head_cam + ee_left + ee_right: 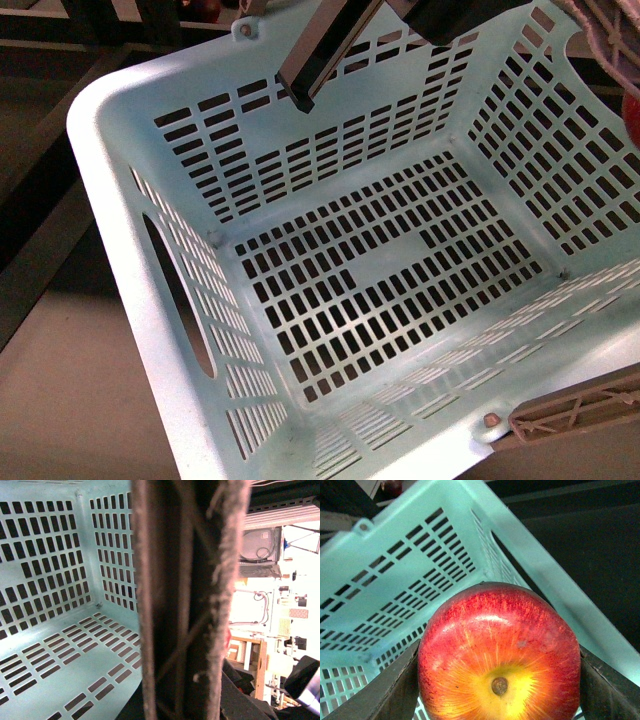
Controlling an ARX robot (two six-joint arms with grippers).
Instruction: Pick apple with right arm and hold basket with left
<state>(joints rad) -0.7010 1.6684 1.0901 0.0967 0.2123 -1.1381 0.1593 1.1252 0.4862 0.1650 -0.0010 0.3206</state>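
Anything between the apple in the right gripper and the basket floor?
Nothing visible. The apple is clamped in the right gripper over the basket wall, and the basket's slotted floor lies bare.

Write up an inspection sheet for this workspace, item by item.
Surface: plain beige surface beside the basket.
Job's things: basket empty, its handle raised; apple held close to the basket's wall.
Clutter: one dark fruit beyond the basket.
Grippers: right gripper shut on the apple; left gripper's fingers not clearly seen, the handle fills its view.
Cables: leads on background equipment.
Surroundings: bright room with shelving.
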